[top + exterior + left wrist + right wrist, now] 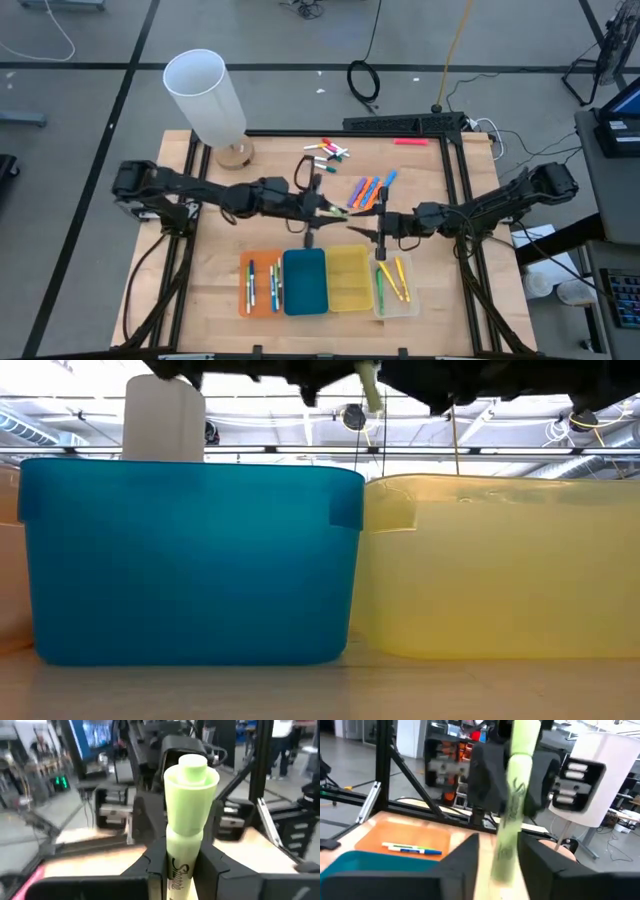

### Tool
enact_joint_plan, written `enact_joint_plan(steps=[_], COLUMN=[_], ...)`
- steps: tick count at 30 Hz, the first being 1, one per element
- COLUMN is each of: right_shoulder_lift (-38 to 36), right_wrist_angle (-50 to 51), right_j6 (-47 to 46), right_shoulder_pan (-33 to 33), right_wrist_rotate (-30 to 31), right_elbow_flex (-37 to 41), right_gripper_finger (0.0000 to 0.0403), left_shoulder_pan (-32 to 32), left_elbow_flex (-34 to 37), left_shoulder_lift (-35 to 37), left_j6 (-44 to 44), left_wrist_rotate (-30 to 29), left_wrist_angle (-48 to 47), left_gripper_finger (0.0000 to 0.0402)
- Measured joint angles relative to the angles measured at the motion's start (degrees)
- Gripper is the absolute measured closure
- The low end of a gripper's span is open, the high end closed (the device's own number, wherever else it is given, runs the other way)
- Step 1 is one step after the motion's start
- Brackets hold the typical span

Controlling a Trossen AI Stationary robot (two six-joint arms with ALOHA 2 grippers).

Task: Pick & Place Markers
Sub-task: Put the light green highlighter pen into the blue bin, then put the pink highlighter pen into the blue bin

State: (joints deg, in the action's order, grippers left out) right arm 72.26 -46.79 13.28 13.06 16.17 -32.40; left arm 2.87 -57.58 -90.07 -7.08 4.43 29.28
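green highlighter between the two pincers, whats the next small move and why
Probably the right pincer should back away. The left pincer is clamped on the green highlighter, while in the right wrist view the right fingers stand apart from its barrel on both sides. That looks like a handover to the left arm, which could then carry it toward the trays.

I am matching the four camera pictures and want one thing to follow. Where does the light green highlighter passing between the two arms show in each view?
High view: green highlighter mid-table, at the left gripper.
Low view: pale stub hanging at top centre.
Left wrist view: upright at centre, clamped in that arm's jaws.
Right wrist view: upright at centre, between that arm's jaws.
Shared landmark: blue tray, also low and right wrist.
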Motion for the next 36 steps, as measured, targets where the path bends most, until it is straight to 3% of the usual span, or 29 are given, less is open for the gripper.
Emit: enact_joint_plan(steps=[4, 7, 13, 16, 20, 22, 30, 36], right_shoulder_lift=[-1.8, -5.0, -12.4, -14.6, -15.8, -15.9, -15.9, -15.9], right_wrist_angle=[0.6, 0.8, 6.9, 8.0, 8.0, 8.0, 8.1, 9.6], right_j6=[5.9, 8.4, 8.5, 8.5, 8.5, 8.5, 8.9, 7.3], right_shoulder_pan=[0.0, 0.0, 0.7, 1.6, 2.5, 2.5, 2.4, 2.4], right_wrist_rotate=[8.2, 14.0, 16.9, 16.8, 16.7, 16.6, 16.6, 17.0], right_elbow_flex=[0.1, 0.0, 0.0, 0.0, 0.0, 0.0, 0.0, 0.0], right_gripper_finger=[0.0231, 0.0217, 0.0217, 0.0223, 0.0229, 0.0231, 0.0227, 0.0226], left_shoulder_pan=[1.5, 4.4, 15.6, 20.8, 24.3, 25.5, 25.7, 24.4], left_elbow_flex=[0.6, 5.3, 15.8, 18.6, 18.7, 18.7, 18.7, 18.7], left_shoulder_lift=[8.3, 11.4, 10.4, 8.8, 8.7, 8.6, 8.6, 8.6], left_j6=[10.6, 21.6, 51.5, 60.7, 61.2, 61.0, 60.8, 58.3], left_wrist_rotate=[-0.4, -1.5, -16.7, -24.2, -27.1, -26.8, -27.1, -27.2], left_wrist_angle=[-10.6, -12.0, -11.9, -13.6, -11.6, -12.0, -11.6, -11.6], left_gripper_finger=[0.0345, 0.0345, 0.0345, 0.0345, 0.0343, 0.0324, 0.0180, 0.0114])
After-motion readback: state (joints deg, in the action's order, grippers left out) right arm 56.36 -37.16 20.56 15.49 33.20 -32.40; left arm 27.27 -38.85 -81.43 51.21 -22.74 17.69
